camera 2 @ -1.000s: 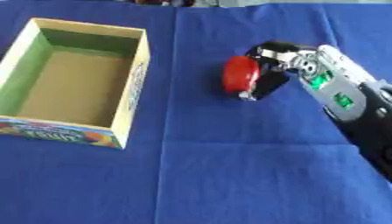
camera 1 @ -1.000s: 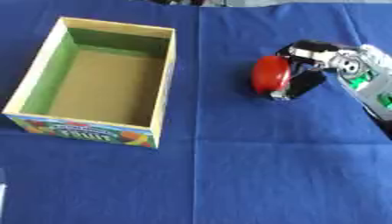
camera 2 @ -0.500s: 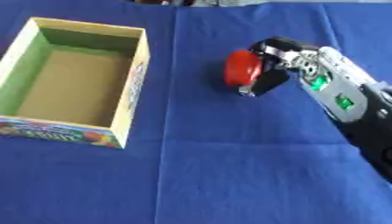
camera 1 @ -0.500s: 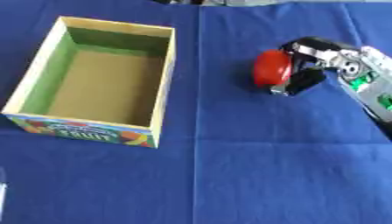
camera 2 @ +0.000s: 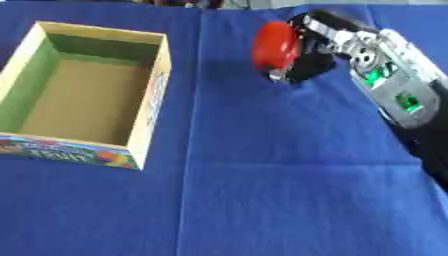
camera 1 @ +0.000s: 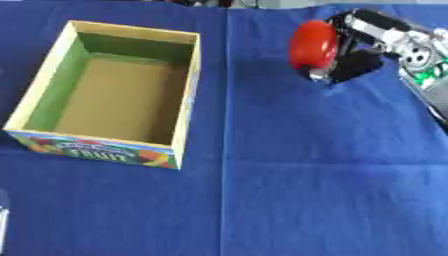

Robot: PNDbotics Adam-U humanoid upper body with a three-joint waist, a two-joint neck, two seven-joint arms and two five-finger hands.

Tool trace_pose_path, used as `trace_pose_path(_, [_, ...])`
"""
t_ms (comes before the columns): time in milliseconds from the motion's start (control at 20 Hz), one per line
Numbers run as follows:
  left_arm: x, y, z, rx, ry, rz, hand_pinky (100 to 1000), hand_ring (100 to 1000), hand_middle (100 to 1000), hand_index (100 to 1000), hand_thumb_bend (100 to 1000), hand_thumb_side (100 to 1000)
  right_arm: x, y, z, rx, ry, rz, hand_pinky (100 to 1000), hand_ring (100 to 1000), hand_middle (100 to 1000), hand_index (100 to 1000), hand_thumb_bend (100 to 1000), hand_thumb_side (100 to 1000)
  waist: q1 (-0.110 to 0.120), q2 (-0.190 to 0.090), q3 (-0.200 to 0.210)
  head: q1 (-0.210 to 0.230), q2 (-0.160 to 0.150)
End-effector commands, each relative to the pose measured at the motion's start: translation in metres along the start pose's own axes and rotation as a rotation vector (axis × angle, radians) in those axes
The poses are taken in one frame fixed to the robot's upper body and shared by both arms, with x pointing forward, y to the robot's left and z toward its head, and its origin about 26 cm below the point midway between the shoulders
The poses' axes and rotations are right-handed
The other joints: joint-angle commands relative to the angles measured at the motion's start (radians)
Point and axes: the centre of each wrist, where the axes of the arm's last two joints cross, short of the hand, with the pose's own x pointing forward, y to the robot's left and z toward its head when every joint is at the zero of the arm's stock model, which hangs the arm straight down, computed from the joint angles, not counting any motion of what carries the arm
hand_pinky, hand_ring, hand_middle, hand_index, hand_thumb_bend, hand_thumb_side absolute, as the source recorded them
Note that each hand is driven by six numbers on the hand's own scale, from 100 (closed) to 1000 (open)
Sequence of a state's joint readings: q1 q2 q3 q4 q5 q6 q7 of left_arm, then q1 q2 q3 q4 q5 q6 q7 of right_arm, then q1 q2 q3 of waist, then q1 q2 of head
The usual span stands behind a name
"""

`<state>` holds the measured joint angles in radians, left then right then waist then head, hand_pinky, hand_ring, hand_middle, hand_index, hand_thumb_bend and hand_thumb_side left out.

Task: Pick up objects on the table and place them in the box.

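- Robot's right hand [camera 2: 319, 47] reaches in from the upper right w/ fingers curled round a red object [camera 2: 275, 46], rounded & glossy; the hand sits just behind and to the right of it.
- Red object sits at the far right-centre of the blue tablecloth [camera 2: 289, 170]; a dark shadow shows on the cloth below it, so it looks off the surface, tho contact can't be told for sure.
- Arm [camera 2: 394, 87] runs back toward the right edge: silver casing w/ green parts showing, black further down.
- Box [camera 1: 188, 95] stands open-topped on the left half of the cloth, well apart from the red object. Inner walls green & yellowish, floor brown cardboard, near wall printed w/ fruit pics and the word "FRUIT".
- Nothing seen inside the box.
- Left hand: not seen in either view.
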<state>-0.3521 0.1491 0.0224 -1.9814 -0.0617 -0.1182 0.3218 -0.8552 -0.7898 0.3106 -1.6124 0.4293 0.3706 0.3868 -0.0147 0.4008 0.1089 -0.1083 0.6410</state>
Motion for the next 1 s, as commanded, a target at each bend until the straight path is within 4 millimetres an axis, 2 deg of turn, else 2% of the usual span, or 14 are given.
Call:
trace_pose_path(50, [0.006,0.002,-0.003,-0.007,-0.024,-0.011,600,848,795,751,100,1000,0.015,-0.031,0.013,-0.083,-0.048,0.03,565,545,393,544,100,432,-0.003,-0.03,-0.002,-0.001,0.008])
trace_pose_path(250, [0.005,0.003,-0.003,-0.013,-0.022,-0.016,601,848,794,752,100,1000,0.046,-0.049,0.019,-0.129,-0.143,0.055,569,542,387,538,100,445,-0.008,-0.041,0.001,-0.007,0.014])
trace_pose_path(300, [0.005,0.003,-0.002,-0.014,-0.021,-0.017,601,848,795,752,100,1000,0.053,-0.053,0.018,-0.134,-0.163,0.059,570,541,387,538,100,497,-0.01,-0.043,0.002,-0.008,0.015])
trace_pose_path(350, [0.005,0.003,-0.002,-0.016,-0.021,-0.019,601,848,794,752,100,1000,0.06,-0.056,0.017,-0.137,-0.181,0.062,570,541,386,538,100,447,-0.011,-0.045,0.004,-0.01,0.016])
trace_pose_path(450, [0.005,0.003,-0.002,-0.018,-0.02,-0.019,601,848,794,752,100,1000,0.073,-0.06,0.014,-0.141,-0.21,0.063,567,538,385,537,100,445,-0.013,-0.048,0.009,-0.016,0.018])
trace_pose_path(800, [0.006,0.001,-0.004,-0.027,-0.028,-0.009,601,848,794,752,100,1000,0.112,-0.07,-0.011,-0.138,-0.286,0.027,558,531,382,537,100,429,-0.019,-0.047,0.039,-0.048,0.013])
trace_pose_path(1000, [0.007,0.0,-0.005,-0.026,-0.032,-0.002,601,848,794,752,100,1000,0.132,-0.065,-0.029,-0.12,-0.318,0.003,553,528,381,537,100,420,-0.022,-0.039,0.061,-0.066,0.007])
